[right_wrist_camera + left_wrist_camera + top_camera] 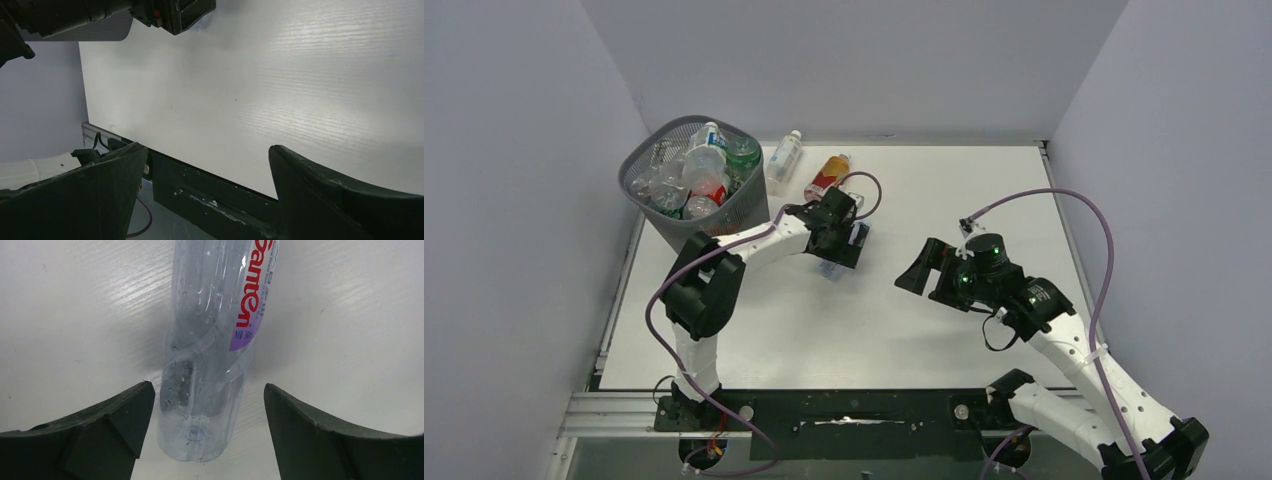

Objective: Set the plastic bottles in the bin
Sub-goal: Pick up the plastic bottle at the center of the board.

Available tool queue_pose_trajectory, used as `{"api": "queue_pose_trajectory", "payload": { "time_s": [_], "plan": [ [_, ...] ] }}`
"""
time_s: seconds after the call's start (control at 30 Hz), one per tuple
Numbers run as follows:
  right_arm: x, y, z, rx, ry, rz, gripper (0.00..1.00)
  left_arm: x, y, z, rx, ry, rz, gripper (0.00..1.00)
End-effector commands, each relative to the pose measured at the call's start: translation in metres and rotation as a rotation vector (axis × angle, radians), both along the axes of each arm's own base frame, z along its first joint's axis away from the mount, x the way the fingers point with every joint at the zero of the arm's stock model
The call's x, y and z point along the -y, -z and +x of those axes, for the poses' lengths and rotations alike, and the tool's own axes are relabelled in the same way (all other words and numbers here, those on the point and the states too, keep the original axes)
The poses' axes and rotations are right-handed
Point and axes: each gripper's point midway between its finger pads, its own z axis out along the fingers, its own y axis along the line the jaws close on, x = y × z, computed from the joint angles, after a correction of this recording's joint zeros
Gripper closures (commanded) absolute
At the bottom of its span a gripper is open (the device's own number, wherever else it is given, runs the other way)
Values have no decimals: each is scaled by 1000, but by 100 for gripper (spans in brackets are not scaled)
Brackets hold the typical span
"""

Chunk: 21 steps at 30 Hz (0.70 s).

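White tabletop (75, 315): clear bottle (210, 340) lies flat, long axis 12-to-6, base between the left jaws, which stand apart and clear of it. Right jaws apart, holding nothing, farther off. Overhead, the bin (719, 215) sits at 10 o'clock.

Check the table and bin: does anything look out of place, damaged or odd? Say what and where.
The purple-labelled bottle lying between the open fingers of the left gripper has a dented, twisted body. A clear bottle and an amber bottle lie on their sides beside the bin, not in it.
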Motion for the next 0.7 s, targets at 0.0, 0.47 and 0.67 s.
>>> {"api": "queue_pose_trajectory", "payload": {
  "time_s": [0.0,0.47,0.67],
  "plan": [
    [-2,-13,5,60,-19,35,2,15,-19,24,73,8,-54,24],
    [-1,-9,9,51,-24,57,2,20,-65,15,82,24,-123,57],
    [-2,-7,10,42,-26,61,2,25,-150,22,190,26,-207,56]
  ]
}}
